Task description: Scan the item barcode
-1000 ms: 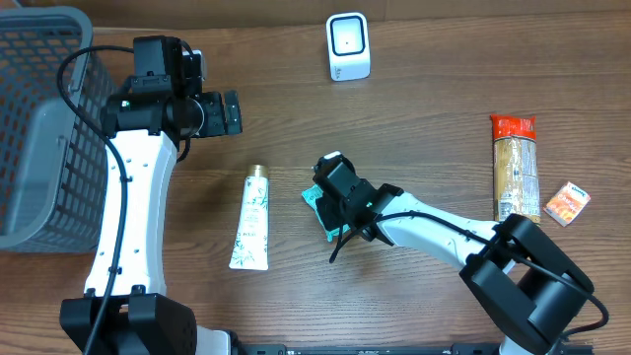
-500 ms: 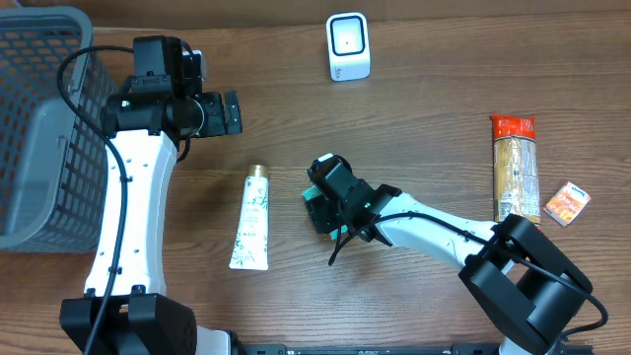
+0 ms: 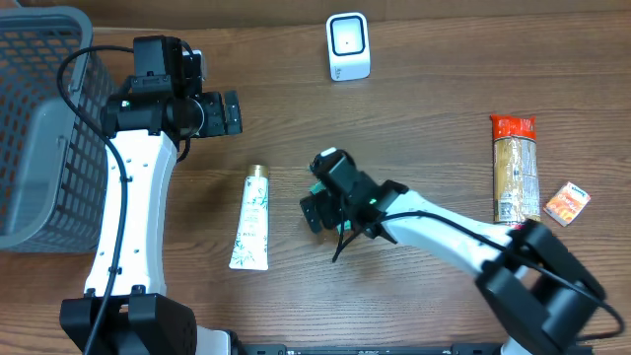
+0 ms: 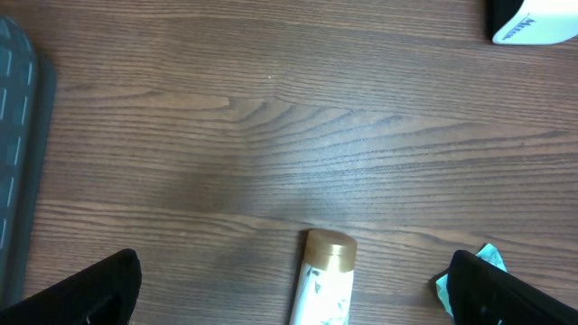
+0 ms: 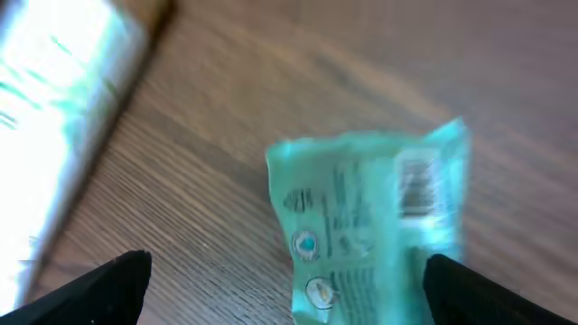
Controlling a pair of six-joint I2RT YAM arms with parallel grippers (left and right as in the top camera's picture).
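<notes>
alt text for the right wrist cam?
A green packet lies on the wood table, its barcode facing the camera, between the open fingertips of the right gripper. A blurred white tube crosses the upper left corner.

A brown wood-grain table (image 3: 424,108) carries everything. A grey mesh basket (image 3: 30,59) stands at its left edge, and a white scanner (image 3: 348,46) sits at the far middle. A white tube (image 3: 252,219) with a gold cap lies near the centre, with a teal packet (image 5: 370,226) flat beside it. At the right lie a long red-topped packet (image 3: 516,170) and a small orange box (image 3: 567,203).
</notes>
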